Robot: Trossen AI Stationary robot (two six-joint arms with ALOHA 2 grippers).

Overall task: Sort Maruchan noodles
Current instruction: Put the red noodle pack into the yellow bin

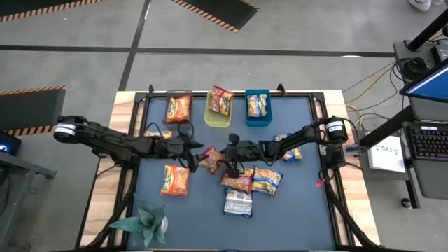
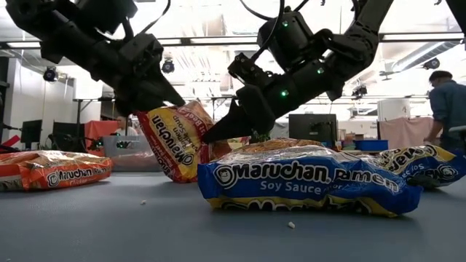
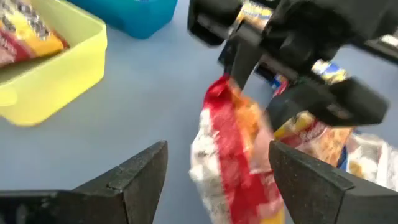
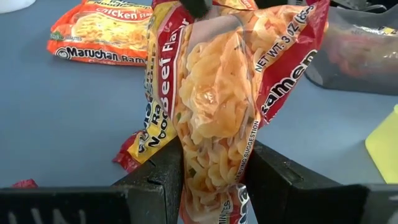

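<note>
The red packet (image 1: 209, 159) stands on edge mid-surface, straight below the yellow bin (image 1: 218, 116) as seen from above. The left claw (image 1: 195, 148) sits just left of it with its fingers (image 3: 134, 177) spread wide, the packet between them but not squeezed. The right claw (image 1: 225, 158), just right of the packet, is gripping its other end, the crinkly film pinched between its fingers (image 4: 155, 183).

This looks like a handover. To do it well, the left claw should close on the packet, then the right should open and draw straight back so a finger does not snag the film, and the left should lift before swinging toward the yellow bin, which already holds a red packet, keeping clear of the pile of packets (image 1: 250, 180) right of the claws.

The surface (image 1: 294, 210) is dark blue, with a plant (image 1: 143, 220) at its near-left corner. Beyond it, the low view shows a workshop with ceiling lights, screens and a person (image 2: 445, 102) at far right.
</note>
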